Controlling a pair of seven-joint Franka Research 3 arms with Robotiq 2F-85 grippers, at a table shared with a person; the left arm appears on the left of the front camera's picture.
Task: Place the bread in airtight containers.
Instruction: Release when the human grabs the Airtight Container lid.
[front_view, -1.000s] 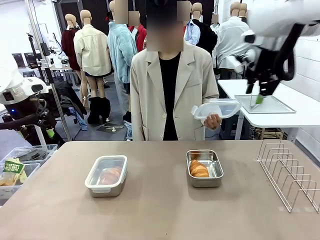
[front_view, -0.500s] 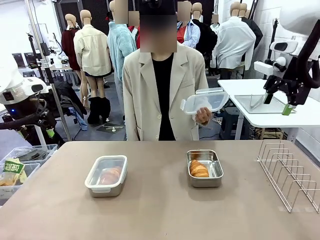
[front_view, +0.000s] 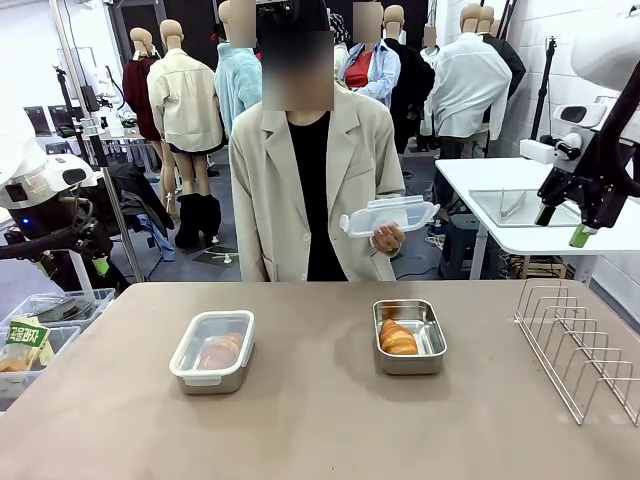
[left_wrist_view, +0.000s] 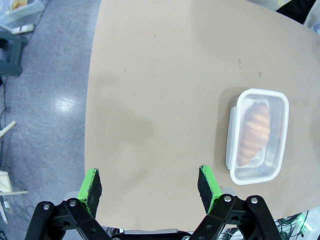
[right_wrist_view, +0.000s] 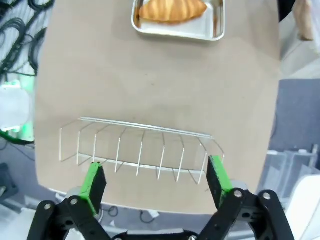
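The person's hand (front_view: 388, 238) is holding the translucent lid (front_view: 390, 215) above the tabletop (front_view: 320, 420), so it needs squaring over the open steel container (front_view: 409, 336) cradling the croissant roll (front_view: 398, 339). The lidded container (front_view: 212, 350) is sitting leftward, while the right claw (front_view: 577, 225) and left claw (left_wrist_view: 150, 186) are hanging released, empty, well clear.

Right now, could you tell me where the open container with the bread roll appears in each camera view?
Front view: the open container sits right of centre on the table, bread roll inside.
Left wrist view: it is not there; the one seen is the lidded container.
Right wrist view: at the top edge, beyond the wire rack.
Shared landmark: the tan table.
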